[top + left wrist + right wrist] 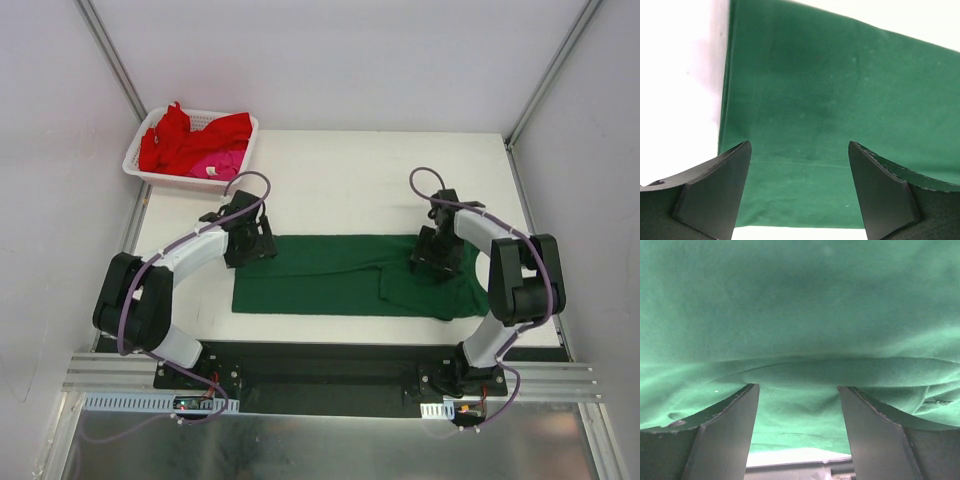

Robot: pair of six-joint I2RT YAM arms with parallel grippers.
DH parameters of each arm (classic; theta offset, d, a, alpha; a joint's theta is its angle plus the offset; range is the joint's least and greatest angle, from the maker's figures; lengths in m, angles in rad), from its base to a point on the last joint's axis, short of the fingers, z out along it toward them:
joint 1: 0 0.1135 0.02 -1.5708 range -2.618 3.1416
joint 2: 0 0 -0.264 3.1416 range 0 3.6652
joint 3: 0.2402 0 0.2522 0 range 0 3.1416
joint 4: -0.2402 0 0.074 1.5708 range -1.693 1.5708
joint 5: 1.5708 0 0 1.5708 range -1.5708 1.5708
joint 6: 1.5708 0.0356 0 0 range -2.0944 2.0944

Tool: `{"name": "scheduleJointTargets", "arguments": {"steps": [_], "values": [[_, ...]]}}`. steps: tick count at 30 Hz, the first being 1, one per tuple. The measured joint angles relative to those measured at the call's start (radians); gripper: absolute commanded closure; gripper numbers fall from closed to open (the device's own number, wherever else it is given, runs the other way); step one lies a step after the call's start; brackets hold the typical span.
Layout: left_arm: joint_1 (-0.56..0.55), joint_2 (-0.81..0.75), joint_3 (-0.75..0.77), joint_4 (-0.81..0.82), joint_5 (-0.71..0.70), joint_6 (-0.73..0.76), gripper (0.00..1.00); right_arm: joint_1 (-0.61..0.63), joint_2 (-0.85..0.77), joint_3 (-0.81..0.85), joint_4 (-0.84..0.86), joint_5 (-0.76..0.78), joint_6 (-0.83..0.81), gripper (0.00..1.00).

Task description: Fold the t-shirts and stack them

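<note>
A dark green t-shirt (330,285) lies flat across the table, folded into a long band, with a sleeve folded over near its right end. My left gripper (250,240) hovers over the shirt's far left corner. In the left wrist view the left gripper (799,145) is open, with only flat green t-shirt (830,90) and its hem between the fingers. My right gripper (436,256) sits low on the right part of the shirt. In the right wrist view this gripper (797,387) is open, its fingertips tucked against a raised fold of green t-shirt (800,305). Red and pink t-shirts (195,140) lie bunched in the basket.
A white mesh basket (140,165) stands at the far left corner of the white table (340,190). Grey walls and metal posts enclose the table on three sides. The arms' bases are bolted to a black rail (330,375) at the near edge.
</note>
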Motion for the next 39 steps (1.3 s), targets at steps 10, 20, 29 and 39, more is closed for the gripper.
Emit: {"name": "scheduleJointTargets", "arguments": {"steps": [10,20,29,39], "values": [[0.0,-0.129,0.245,-0.055,0.247,0.307,0.06,-0.034,0.026,0.46,-0.209,-0.006,-0.069,0.04],[-0.043,-0.069,0.392,0.003,0.529,0.772,0.01,0.006,-0.583,0.203,-0.178,0.095,0.507,0.04],[-0.158,0.12,0.212,0.033,0.493,0.812,0.01,0.015,-0.285,0.083,-0.253,0.241,0.771,0.04],[-0.281,0.231,0.176,0.089,0.312,0.856,0.01,0.02,-0.101,0.07,-0.146,0.226,0.794,0.04]]}}
